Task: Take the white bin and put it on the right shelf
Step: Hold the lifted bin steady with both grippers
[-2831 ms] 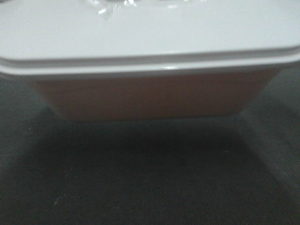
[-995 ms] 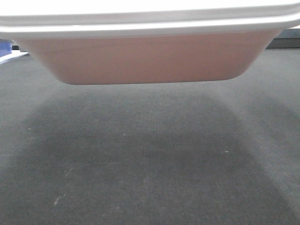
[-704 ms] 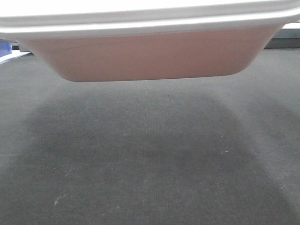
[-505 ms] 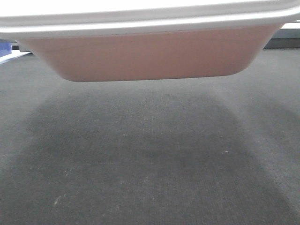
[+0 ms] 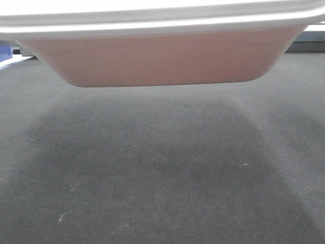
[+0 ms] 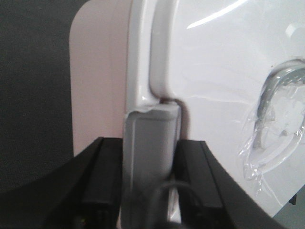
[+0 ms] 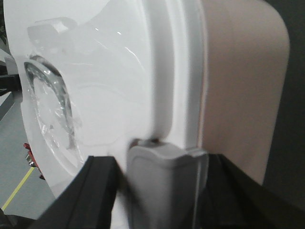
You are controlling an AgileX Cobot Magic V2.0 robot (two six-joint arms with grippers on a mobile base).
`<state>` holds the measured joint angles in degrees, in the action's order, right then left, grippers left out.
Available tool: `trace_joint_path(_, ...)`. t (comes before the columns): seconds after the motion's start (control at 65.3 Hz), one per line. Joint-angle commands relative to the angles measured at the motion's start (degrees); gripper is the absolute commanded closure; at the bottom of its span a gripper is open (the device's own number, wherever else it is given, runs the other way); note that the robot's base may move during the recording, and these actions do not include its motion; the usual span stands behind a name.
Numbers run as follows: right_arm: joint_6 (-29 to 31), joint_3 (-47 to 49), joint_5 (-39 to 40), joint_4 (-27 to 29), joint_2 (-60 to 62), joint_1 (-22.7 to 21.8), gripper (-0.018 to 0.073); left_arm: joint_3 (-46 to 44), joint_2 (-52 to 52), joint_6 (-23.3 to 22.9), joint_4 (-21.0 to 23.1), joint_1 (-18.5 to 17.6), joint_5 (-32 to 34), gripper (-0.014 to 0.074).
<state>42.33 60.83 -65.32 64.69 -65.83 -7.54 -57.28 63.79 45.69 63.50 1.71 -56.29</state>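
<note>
At the far left edge of the front view I saw a sliver of something blue (image 5: 4,51). The white bin (image 5: 162,58) spanned the top of the frame, its pinkish body hanging clear of the grey carpet (image 5: 162,203), and a broad shadow (image 5: 152,147) lay on the carpet beneath it. In the left wrist view, my left gripper (image 6: 150,191) had its black fingers (image 6: 100,181) clenched from both sides on the grey clip (image 6: 151,143) at the bin's rim. The glossy lid (image 6: 214,71) and its film-wrapped handle (image 6: 274,90) lay to the right. In the right wrist view, the right gripper (image 7: 164,191) was clamped on the other grey clip (image 7: 164,171) in the same way, with the lid at left and the body at right.
</note>
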Motion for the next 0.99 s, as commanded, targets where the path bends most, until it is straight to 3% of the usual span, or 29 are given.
trace_joint_path(0.0,0.3,2.1,-9.4,9.1,1.9,0.9,0.0199,-1.7,-1.4,0.4,9.9,-1.2,-3.4,0.0463)
trace_joint_path(0.536,0.3,2.1,-9.4,9.1,1.9,0.9,0.0199,-1.7,-1.4,0.4,9.9,-1.2,-3.5,0.0463)
trace_joint_path(0.979,0.3,2.1,-7.5,9.1,1.9,0.9,0.0199,-1.7,-1.4,0.4,13.0,-1.2,-5.3,0.0463)
